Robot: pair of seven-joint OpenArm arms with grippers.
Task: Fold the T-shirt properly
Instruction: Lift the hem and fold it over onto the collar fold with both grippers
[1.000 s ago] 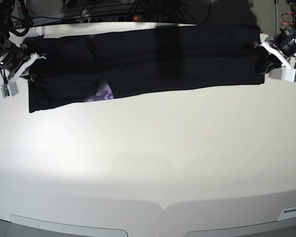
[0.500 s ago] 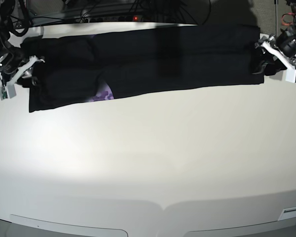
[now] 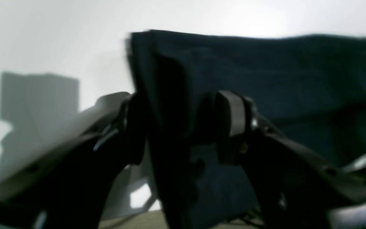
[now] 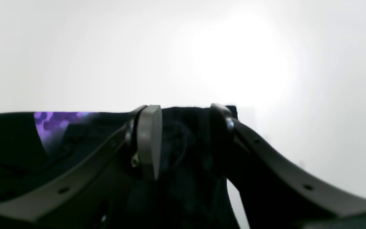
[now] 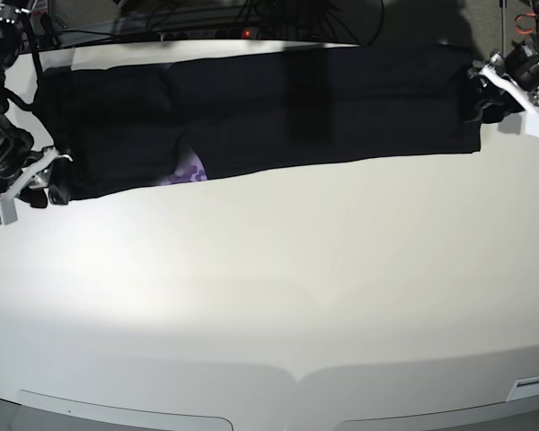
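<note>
The black T-shirt lies as a long folded band across the far side of the white table, with a purple patch of print showing at its front edge. My right gripper is at the shirt's front-left corner. In the right wrist view its jaws stand apart with the shirt's corner between them. My left gripper is at the shirt's right end. In the left wrist view its jaws straddle the edge of the shirt.
Cables and a power strip run behind the table's far edge. Both arms stand at the table's far corners. The shirt's left end reaches further forward than its right end.
My right gripper has moved forward along the shirt's left edge to its front corner. My left gripper has shifted slightly back along the right edge. The shirt has barely moved.
</note>
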